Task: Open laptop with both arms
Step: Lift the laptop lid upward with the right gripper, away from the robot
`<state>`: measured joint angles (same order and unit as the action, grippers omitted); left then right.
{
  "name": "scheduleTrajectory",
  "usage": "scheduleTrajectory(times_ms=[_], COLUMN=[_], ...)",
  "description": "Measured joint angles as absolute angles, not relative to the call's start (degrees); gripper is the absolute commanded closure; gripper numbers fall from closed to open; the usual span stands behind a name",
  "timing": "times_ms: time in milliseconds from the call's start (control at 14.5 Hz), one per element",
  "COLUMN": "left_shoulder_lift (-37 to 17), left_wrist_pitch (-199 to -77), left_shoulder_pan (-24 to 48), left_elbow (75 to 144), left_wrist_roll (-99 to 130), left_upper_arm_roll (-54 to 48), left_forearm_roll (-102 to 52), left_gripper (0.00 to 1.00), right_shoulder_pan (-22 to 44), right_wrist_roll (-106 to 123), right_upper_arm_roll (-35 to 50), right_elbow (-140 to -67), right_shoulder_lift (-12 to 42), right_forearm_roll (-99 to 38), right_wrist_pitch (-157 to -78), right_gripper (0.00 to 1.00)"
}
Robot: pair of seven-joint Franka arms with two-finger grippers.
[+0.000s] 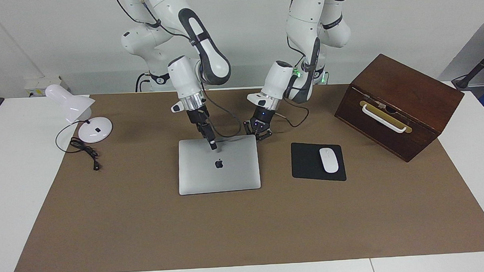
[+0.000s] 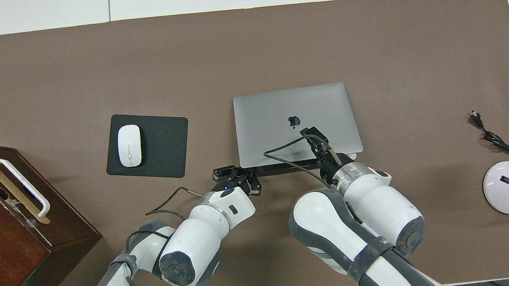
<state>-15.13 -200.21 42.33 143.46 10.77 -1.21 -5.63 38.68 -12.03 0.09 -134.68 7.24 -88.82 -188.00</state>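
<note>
Brown matting covers the surface (image 1: 149,236), with a wooden box (image 1: 402,102) at the left arm's end and a lamp (image 1: 76,109) at the right arm's end. Midway lies the laptop (image 1: 219,173), lid slightly raised at the robots' edge. Beside it sits a mouse pad (image 1: 307,162). Right hand (image 1: 213,145), fingers apart, touches the lid. Left hand (image 1: 261,136), pinched shut, sits at the laptop's near corner.

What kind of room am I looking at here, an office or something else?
Probably a robotics lab dressed up as an office desk. Two white robot arms stand at a table covered by a brown mat, and around them sit a closed laptop, a mouse on its pad and a desk lamp.
</note>
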Motion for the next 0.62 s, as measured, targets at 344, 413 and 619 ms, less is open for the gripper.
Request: scheduleTrajectory(times_ms=[344, 413, 619], left_shoulder_lift=[-15.22, -15.23, -15.31], left_wrist_pitch=[-200.30, -200.32, -200.35], left_shoulder_pan=[42.33, 42.33, 42.33], left_elbow=[143.41, 143.40, 143.32], left_wrist_roll=[10.76, 10.76, 10.75], left_upper_arm_roll=[-1.21, -1.20, -1.21], left_forearm_roll=[-5.63, -5.63, -5.61], left_gripper=[1.00, 1.00, 1.00], right_shoulder_pan=[37.44, 36.33, 34.94], right_wrist_roll=[-10.71, -9.81, -8.62], right_upper_arm_roll=[0.08, 0.05, 0.18], right_elbow=[-131.80, -129.65, -127.15], right_shoulder_lift=[7.73, 8.67, 9.04], right_forearm_roll=[-88.81, -88.81, -88.83], right_wrist_pitch=[-187.89, -187.47, -186.91], right_gripper=[0.00, 0.00, 0.00])
